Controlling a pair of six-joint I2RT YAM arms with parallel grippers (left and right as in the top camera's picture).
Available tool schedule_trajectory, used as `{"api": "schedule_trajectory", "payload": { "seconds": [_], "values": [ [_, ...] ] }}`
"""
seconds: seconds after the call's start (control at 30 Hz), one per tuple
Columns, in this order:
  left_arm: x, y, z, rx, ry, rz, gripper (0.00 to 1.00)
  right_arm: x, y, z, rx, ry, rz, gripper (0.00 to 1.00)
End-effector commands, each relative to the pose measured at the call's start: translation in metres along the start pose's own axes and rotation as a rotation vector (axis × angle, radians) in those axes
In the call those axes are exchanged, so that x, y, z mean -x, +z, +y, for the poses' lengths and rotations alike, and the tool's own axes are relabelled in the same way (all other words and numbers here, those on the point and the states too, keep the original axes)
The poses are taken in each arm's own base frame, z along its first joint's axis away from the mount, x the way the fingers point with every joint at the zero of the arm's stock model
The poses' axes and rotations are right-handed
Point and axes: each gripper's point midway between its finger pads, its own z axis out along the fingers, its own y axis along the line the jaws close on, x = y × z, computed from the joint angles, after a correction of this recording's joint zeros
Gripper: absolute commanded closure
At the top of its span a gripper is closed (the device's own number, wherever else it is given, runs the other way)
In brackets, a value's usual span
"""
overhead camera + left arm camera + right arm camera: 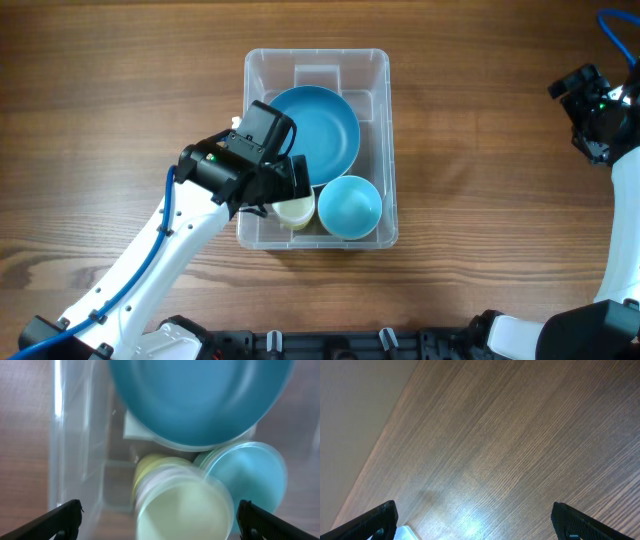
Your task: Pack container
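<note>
The clear plastic container (pixel 375 70) sits mid-table. Inside it lie a large blue bowl (pixel 318 130), a light blue cup (pixel 349 206) at the front right and a pale yellow cup (pixel 294 212) at the front left. My left gripper (pixel 283 190) hovers over the container's front left, open, above the pale yellow cup (pixel 180 507). The left wrist view also shows the blue bowl (pixel 200 400), the light blue cup (pixel 252 475) and the container wall (pixel 70 435). My right gripper (pixel 590 105) is open and empty at the far right, over bare wood (pixel 510 450).
The wooden table (pixel 120 90) surrounds the container. A pale object's corner (pixel 405 534) shows at the bottom left of the right wrist view. The right arm's base (pixel 590 330) stands at the front right.
</note>
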Motion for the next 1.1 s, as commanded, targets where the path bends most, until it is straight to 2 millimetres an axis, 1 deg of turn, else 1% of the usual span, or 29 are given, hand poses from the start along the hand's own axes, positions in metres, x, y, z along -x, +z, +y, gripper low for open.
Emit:
{"api": "schedule_trajectory", "payload": {
  "seconds": [0.0,0.07,0.13,0.17,0.23,0.3,0.33,0.4,0.43,0.53,0.57,0.67,0.7,0.77,0.83,0.93,0.97,1.07],
  "values": [
    [0.018,-0.003,-0.019,-0.081,0.002,-0.078,0.00,0.000,0.003,0.000,0.003,0.009,0.008,0.00],
    [0.033,-0.012,-0.030,-0.127,0.003,-0.137,0.00,0.000,0.003,0.000,0.003,0.009,0.008,0.00],
    [0.039,-0.023,-0.035,-0.147,0.005,-0.166,0.00,0.000,0.003,0.000,0.003,0.009,0.008,0.00],
    [0.044,-0.027,-0.032,-0.130,0.033,-0.200,0.00,0.000,0.003,0.000,0.003,0.009,0.008,0.00],
    [0.055,-0.036,-0.020,-0.087,0.005,-0.265,0.00,0.000,0.003,0.000,0.003,0.009,0.008,0.00],
    [0.071,-0.052,-0.009,-0.084,-0.034,-0.348,0.00,0.000,0.003,0.000,0.003,0.009,0.008,0.00],
    [0.081,-0.067,0.001,-0.086,-0.067,-0.404,0.00,0.000,0.003,0.000,0.003,0.009,0.008,0.01],
    [0.086,-0.094,0.021,-0.078,-0.109,-0.477,0.00,0.000,0.003,0.000,0.003,0.009,0.008,0.00],
    [0.080,-0.125,0.048,-0.033,-0.106,-0.550,0.00,0.000,0.003,0.000,0.002,0.009,0.009,0.00],
    [0.065,-0.150,0.075,0.031,-0.125,-0.599,0.00,0.000,0.003,0.000,0.003,0.009,0.008,0.00],
    [0.055,-0.158,0.088,0.065,-0.141,-0.611,0.00,0.000,0.003,0.000,0.003,0.009,0.008,0.00],
    [0.040,-0.173,0.108,0.110,-0.148,-0.663,0.00,0.000,0.003,0.000,0.003,0.009,0.008,0.00],
    [0.038,-0.177,0.113,0.112,-0.154,-0.687,0.00,0.000,0.003,0.000,0.003,0.009,0.008,0.00],
    [0.034,-0.180,0.129,0.105,-0.203,-0.750,0.00,0.000,0.003,0.000,0.003,0.009,0.008,0.01],
    [0.029,-0.176,0.141,0.089,-0.245,-0.793,0.00,0.000,0.003,0.000,0.003,0.009,0.008,0.00],
    [0.022,-0.152,0.143,0.034,-0.147,-0.856,0.00,0.000,0.003,0.000,0.003,0.009,0.008,0.00],
    [0.018,-0.139,0.141,0.017,-0.107,-0.875,0.00,0.000,0.003,0.000,0.003,0.009,0.008,0.01],
    [0.003,-0.102,0.139,-0.037,-0.069,-0.897,0.00,0.000,0.003,0.000,0.003,0.009,0.008,0.00]
  ]
}}
